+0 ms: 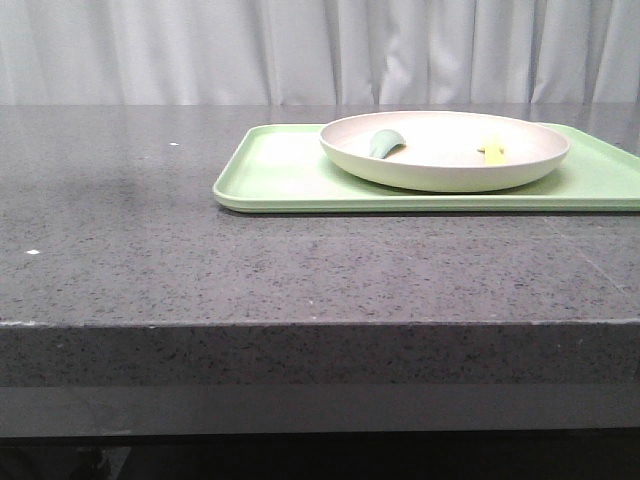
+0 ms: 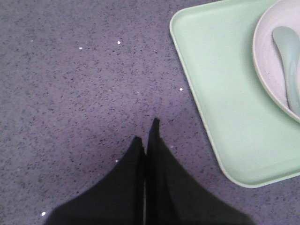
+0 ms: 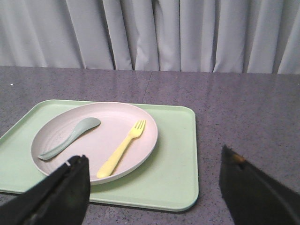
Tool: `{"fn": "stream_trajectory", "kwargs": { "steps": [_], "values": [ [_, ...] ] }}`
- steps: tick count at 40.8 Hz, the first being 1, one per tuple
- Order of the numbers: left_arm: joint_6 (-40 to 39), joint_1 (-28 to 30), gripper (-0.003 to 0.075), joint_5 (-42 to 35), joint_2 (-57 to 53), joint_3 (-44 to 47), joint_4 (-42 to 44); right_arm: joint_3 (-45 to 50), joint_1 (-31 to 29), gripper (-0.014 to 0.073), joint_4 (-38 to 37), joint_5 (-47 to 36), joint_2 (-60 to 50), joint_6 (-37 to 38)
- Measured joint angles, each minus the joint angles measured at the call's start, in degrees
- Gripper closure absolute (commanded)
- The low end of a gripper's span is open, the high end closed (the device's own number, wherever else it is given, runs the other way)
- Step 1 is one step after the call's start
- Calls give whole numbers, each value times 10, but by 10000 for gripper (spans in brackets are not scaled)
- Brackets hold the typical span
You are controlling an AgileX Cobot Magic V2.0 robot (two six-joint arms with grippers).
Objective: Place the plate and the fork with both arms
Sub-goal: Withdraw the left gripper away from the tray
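The cream plate (image 1: 445, 160) sits on the light-green tray (image 1: 290, 170) at the table's right. The pale-yellow fork (image 3: 123, 148) lies in the plate, its tip showing in the front view (image 1: 492, 150). The plate's rim also shows in the left wrist view (image 2: 267, 79) and the whole plate in the right wrist view (image 3: 75, 123). My left gripper (image 2: 146, 136) is shut and empty over bare table beside the tray's corner. My right gripper (image 3: 154, 173) is wide open and empty, near the tray's near edge, with the fork ahead of it. Neither gripper shows in the front view.
A grey-green spoon-like utensil (image 3: 70, 137) lies in the plate beside the fork; it also shows in the left wrist view (image 2: 288, 61) and front view (image 1: 385, 142). The dark speckled table (image 1: 110, 220) stretches left of the tray. A grey curtain (image 1: 320, 50) hangs behind.
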Motion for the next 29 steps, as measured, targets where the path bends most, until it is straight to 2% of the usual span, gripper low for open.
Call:
{"fn": "stream_trajectory", "kwargs": {
  "steps": [9, 17, 24, 29],
  "values": [
    [0, 9, 739, -177, -161, 225, 14, 0, 0, 3, 0, 3, 0, 0],
    [0, 9, 739, -293, -302, 401, 16, 0, 0, 3, 0, 4, 0, 0],
    [0, 9, 739, -334, -438, 526, 7, 0, 0, 3, 0, 5, 0, 0],
    [0, 9, 739, -337, -537, 573, 5, 0, 0, 3, 0, 5, 0, 0]
  ]
}}
